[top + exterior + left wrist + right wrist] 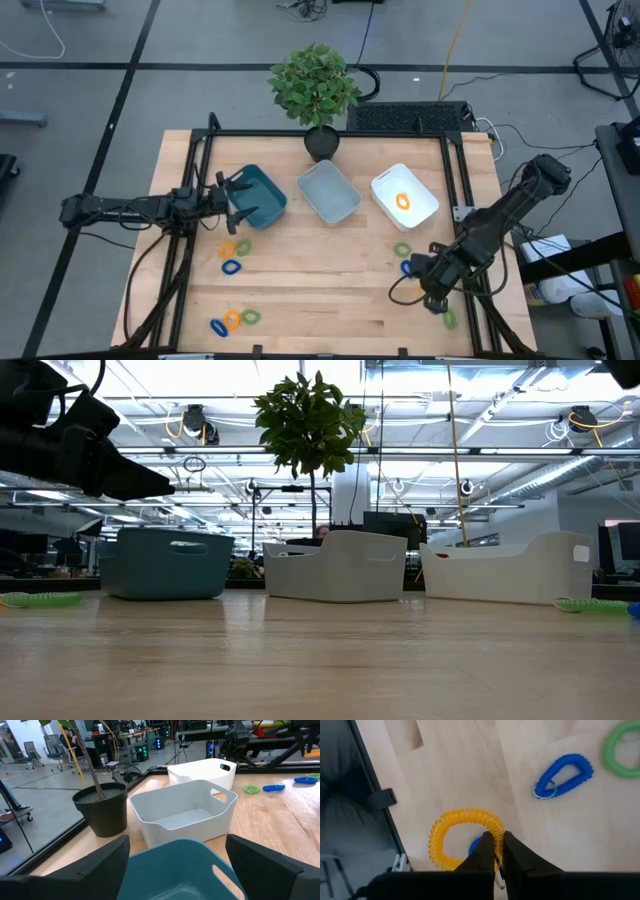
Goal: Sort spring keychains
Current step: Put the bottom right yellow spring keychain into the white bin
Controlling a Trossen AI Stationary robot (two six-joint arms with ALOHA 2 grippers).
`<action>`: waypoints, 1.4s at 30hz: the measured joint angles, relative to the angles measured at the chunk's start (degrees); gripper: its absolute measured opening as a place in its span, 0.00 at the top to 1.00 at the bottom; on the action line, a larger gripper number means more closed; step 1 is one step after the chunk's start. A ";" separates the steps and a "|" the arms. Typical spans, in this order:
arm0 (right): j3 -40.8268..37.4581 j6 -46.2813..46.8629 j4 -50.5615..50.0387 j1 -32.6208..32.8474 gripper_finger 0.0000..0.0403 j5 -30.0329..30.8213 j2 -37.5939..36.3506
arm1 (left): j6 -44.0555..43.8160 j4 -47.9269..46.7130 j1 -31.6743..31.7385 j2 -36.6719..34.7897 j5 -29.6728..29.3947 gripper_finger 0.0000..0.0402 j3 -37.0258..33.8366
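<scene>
My right gripper (495, 851) is shut on an orange spring keychain (462, 820) over the table's near right part, also seen in the high view as my right gripper (424, 291). On the wood near it lie a blue keychain (564, 775) and a green one (620, 747). My left gripper (175, 852) stands open, level, over the near rim of the teal bin (260, 196). The white bin (425, 205) holds an orange keychain (402, 201). My right gripper pinches the orange keychain's coil (492, 831) between its two fingertips, at the spot where a small metal ring hangs. The fingers come from above, slanting down. The loop hangs below and beyond the fingertips, apparently clear of the table.
The grey-blue bin (328, 192) stands between the teal and white bins, with a potted plant (316, 90) behind it. Keychain clusters lie at centre left (234, 254) and near the front edge (233, 321). One green keychain (449, 319) lies by the right arm.
</scene>
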 joint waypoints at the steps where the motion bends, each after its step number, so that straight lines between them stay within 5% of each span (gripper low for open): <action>1: 1.12 -0.76 -1.55 0.00 1.00 0.01 0.24 | 0.00 -0.01 0.02 0.00 -0.02 0.17 -0.02; 15: 25.15 -4.23 -18.15 -4.76 1.00 6.16 12.30 | 0.00 0.00 0.02 -0.02 -0.02 0.16 -0.02; 42: 48.09 -19.51 -28.58 -33.73 1.00 7.77 26.71 | 0.00 0.00 0.02 0.00 -0.02 0.16 -0.02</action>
